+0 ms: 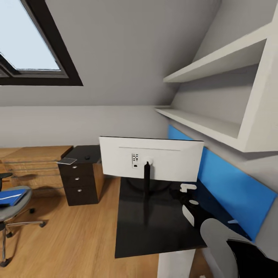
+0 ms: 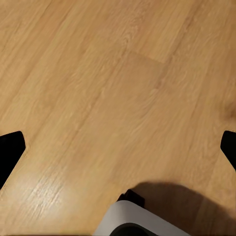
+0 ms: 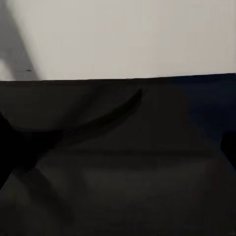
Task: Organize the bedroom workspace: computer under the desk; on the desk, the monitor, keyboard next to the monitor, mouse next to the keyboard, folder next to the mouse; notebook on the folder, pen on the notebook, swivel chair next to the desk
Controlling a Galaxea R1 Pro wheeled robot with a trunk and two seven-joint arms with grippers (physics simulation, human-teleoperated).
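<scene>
From my head camera I look down on the glossy black desk [image 1: 154, 231], with the monitor [image 1: 151, 158] standing on it, its white back turned toward me on a thin black stand. My right gripper [image 1: 189, 200] hangs low over the desk top, just beyond and beside the monitor's stand, pointing at the screen's back. In my right wrist camera the monitor's pale back [image 3: 123, 39] lies straight ahead of my fingers, above the dark desk surface [image 3: 118, 172]. Dark finger edges sit far apart at that picture's sides, so I judge these fingers spread wide and holding nothing.

My left gripper [image 2: 118, 147] points down at bare wooden floor [image 2: 108, 73]. Its dark fingertips [image 2: 10, 147] stand far apart, open and empty.

The swivel chair [image 1: 11, 208] stands well away on my left side, with the blue folder [image 1: 13, 196] lying flat on its seat. On the far wing of the desk, above the dark drawer unit [image 1: 79, 185], a thin grey notebook [image 1: 68, 160] overhangs the corner, with what looks like the small dark mouse [image 1: 87, 157] just beside it.

I judge my right arm the nearer one for the monitor, whose long axis runs crosswise to my fingers. The folder lies nearer my left arm.
</scene>
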